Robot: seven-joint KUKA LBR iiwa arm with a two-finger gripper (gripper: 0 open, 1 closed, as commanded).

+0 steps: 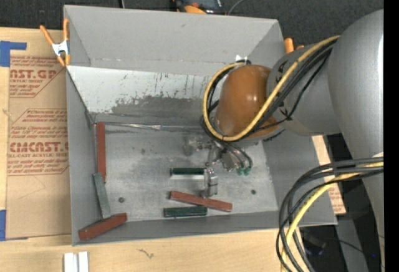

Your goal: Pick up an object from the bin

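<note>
My gripper (211, 182) hangs below the arm's orange cover, low over the bin floor right of centre. A short dark green stick (187, 171) lies flat just left of it, its right end reaching the gripper. Just below the gripper a red-brown stick (201, 201) lies slanted on the floor. Another dark green stick (185, 211) rests beneath that one, near the front wall. I cannot tell whether the gripper touches any of them.
Along the bin's left wall lie a long red stick (100, 151), a grey-green stick (101, 194) and a red-brown block (103, 226) in the front left corner. The arm and its cables cover the bin's right side.
</note>
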